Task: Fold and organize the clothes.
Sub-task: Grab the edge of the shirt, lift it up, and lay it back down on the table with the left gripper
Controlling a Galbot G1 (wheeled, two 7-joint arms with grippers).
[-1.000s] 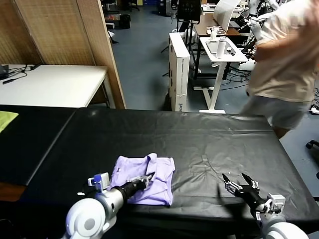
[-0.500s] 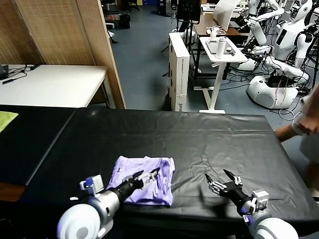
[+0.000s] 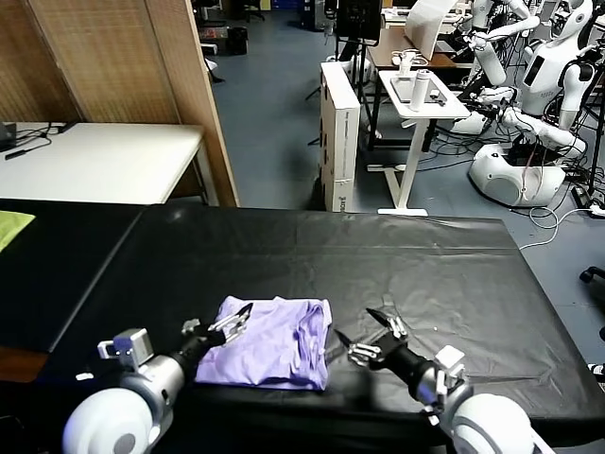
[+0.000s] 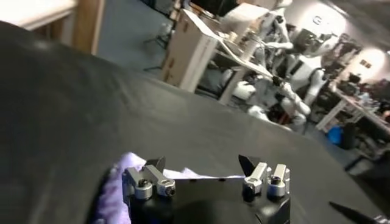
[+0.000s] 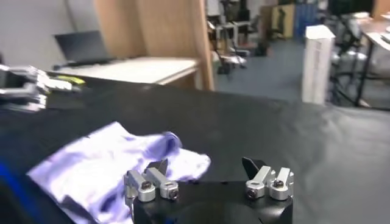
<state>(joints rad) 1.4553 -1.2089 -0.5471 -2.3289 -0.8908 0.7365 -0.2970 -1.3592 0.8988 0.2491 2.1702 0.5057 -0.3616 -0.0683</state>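
Observation:
The lavender T-shirt [image 3: 274, 348] lies folded in a small rough rectangle near the front edge of the black table [image 3: 397, 255]. My left gripper [image 3: 219, 323] is open and empty at the shirt's left edge, well above the table. My right gripper [image 3: 360, 328] is open and empty just to the right of the shirt, apart from it. In the left wrist view the shirt [image 4: 114, 196] shows beside and behind the open left gripper [image 4: 201, 164]. In the right wrist view the shirt [image 5: 100, 165] lies ahead of the open right gripper [image 5: 205, 165].
A yellow-green cloth [image 3: 11, 227] lies at the far left on the adjoining black surface. A white table [image 3: 104, 161] and a wooden partition [image 3: 142, 57] stand behind on the left. A white box [image 3: 338, 132], a small stand and parked robots [image 3: 529, 85] are beyond the table.
My left gripper has opened and drawn back left off the shirt. My right gripper has moved left, close to the shirt's right edge. The person at the back right has left the view.

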